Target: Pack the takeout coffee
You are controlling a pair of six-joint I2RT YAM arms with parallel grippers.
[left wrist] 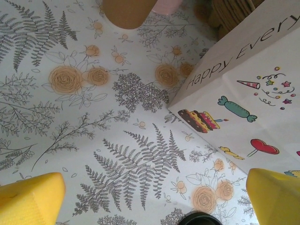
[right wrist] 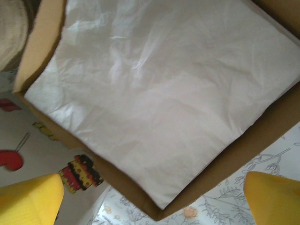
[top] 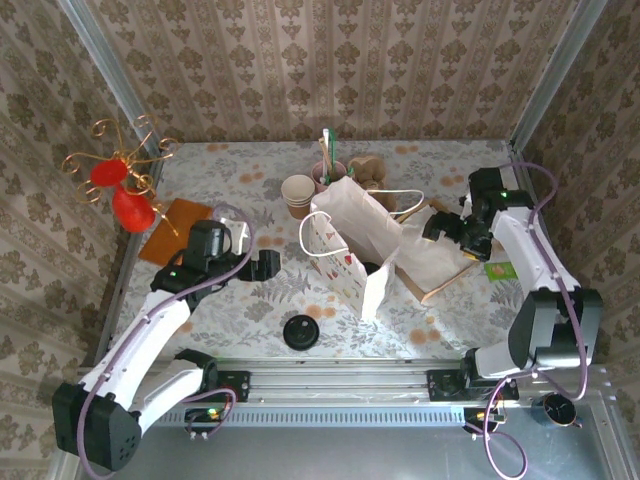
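**Beside the white bag at the table's middle, both grippers stand wide open**

Toward the middle of the table (top: 240, 300) stands the white paper bag (top: 345, 240), printed with a cake, sweets and a heart. A dark round shape shows in its open top, on the side toward the near edge. It looks like the black lid of the takeout coffee (top: 372, 267); the cup itself is hidden. The left gripper (top: 268, 265) hovers just left of the bag, its yellow fingertips (left wrist: 33, 199) spread wide over the flowered cloth. The right gripper (top: 440, 228) hangs over the brown cardboard box (top: 435, 262), which lies against the white bag's right side. Its jaws too stand wide apart and hold nothing. A lone black lid disc (top: 300, 330) lies close to the near edge, and a lidless beige cup (top: 298, 195) stands toward the far edge
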